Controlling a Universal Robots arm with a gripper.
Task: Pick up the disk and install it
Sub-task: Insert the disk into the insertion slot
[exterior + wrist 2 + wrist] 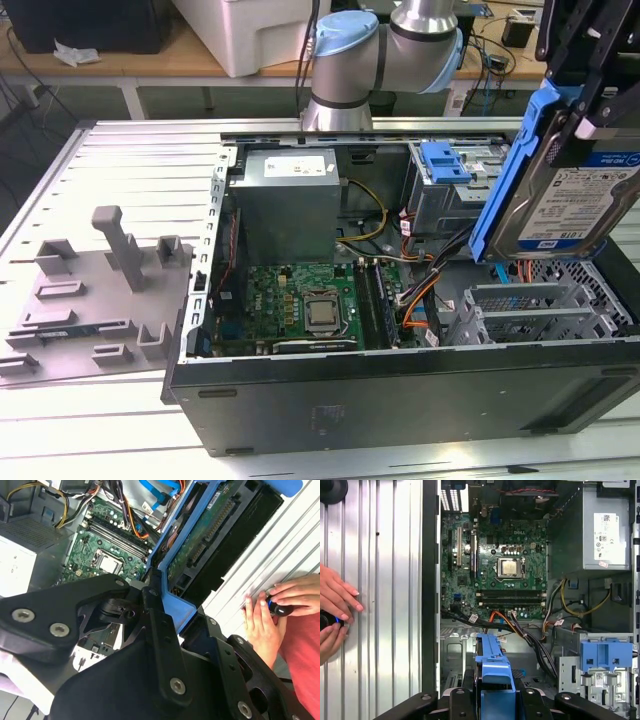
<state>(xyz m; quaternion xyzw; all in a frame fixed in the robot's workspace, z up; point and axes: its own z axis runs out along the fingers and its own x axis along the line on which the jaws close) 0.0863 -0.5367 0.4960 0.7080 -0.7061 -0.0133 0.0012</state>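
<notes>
Ribbed metal worktop [120,150] carries an open computer case [400,395]. Inside the case sit a motherboard [310,300] and power supply [290,195]. Above the case's drive-bay end, clear of the case, the gripper [580,105] has its fingers [160,625] clamped on the disk [570,200], which hangs tilted, label outward. Beside the case, a person's hands [335,610] rest on the worktop.

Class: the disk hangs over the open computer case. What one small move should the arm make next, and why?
Probably lower it slowly toward the bays. The gripper is shut on the disk, which hangs tilted in the air above the silver drive bays at the exterior view's right, not yet seated in any bay.
</notes>
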